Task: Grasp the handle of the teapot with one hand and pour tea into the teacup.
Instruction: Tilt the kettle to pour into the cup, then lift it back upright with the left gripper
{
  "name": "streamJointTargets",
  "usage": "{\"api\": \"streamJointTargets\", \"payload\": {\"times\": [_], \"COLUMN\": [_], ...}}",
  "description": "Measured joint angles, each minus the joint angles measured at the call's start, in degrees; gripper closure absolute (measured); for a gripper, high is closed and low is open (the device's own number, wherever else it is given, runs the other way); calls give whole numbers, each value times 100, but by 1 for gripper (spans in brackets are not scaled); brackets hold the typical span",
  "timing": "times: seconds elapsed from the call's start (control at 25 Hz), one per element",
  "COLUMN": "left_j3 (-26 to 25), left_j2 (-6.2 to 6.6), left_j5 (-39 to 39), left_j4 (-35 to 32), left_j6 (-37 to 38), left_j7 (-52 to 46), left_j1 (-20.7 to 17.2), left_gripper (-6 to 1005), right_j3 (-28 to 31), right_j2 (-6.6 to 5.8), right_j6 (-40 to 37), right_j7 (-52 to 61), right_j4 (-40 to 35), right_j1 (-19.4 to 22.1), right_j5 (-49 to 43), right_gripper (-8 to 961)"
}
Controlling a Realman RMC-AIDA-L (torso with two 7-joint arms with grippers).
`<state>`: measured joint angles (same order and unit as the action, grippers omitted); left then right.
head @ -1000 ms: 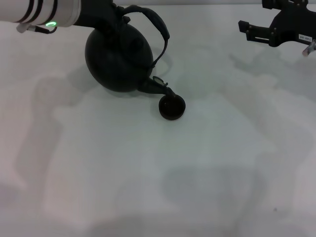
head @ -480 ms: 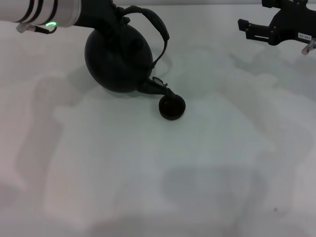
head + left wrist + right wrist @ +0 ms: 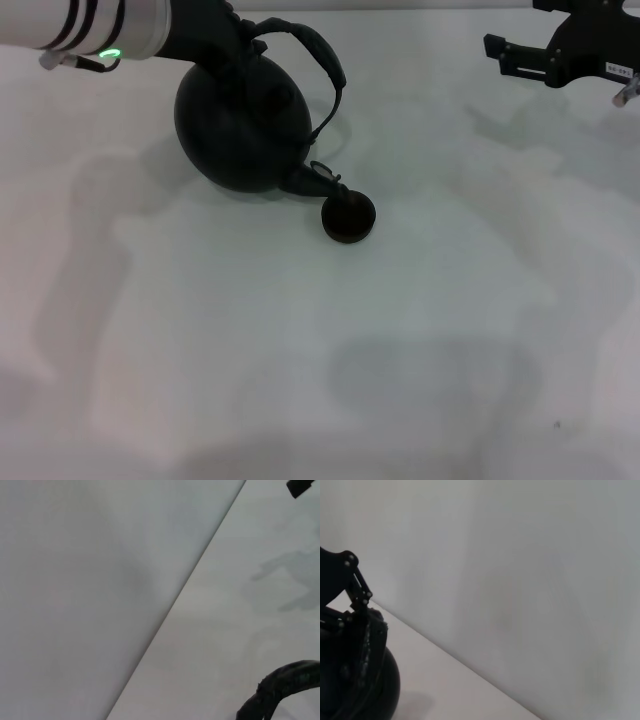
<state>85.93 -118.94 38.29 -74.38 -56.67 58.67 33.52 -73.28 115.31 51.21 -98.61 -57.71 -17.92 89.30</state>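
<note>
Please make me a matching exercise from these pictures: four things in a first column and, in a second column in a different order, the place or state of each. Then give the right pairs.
Column one:
1. the large round matte black teapot
2. the small round black handleless teacup
3. the left gripper
4. the right gripper

Column two:
A. at the far right of the table, away from the pot
B. tilted, spout pointing down toward the cup
C. at the top of the pot, by its arched dark handle
D. standing on the white table, just under the spout

Pairs: 1-B, 2-D, 3-C, 4-A
</note>
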Motion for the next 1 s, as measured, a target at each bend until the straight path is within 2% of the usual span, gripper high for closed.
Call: {"api": "streamJointTargets", "payload": {"times": [1.0], "left_j3": [58], "left_j2": [-6], "left_j5": [-134], "left_j4": [-14], "left_j6": [-24], "left_j7": [-62], "left_j1": [23], "left_gripper": [847], "right_j3": [24], "right_j2": [0], "right_j6": [1], "right_j7": [-30], "right_j4": [139], "right_j1": [-70], "right_j5": [-1], "right_gripper": [109]}}
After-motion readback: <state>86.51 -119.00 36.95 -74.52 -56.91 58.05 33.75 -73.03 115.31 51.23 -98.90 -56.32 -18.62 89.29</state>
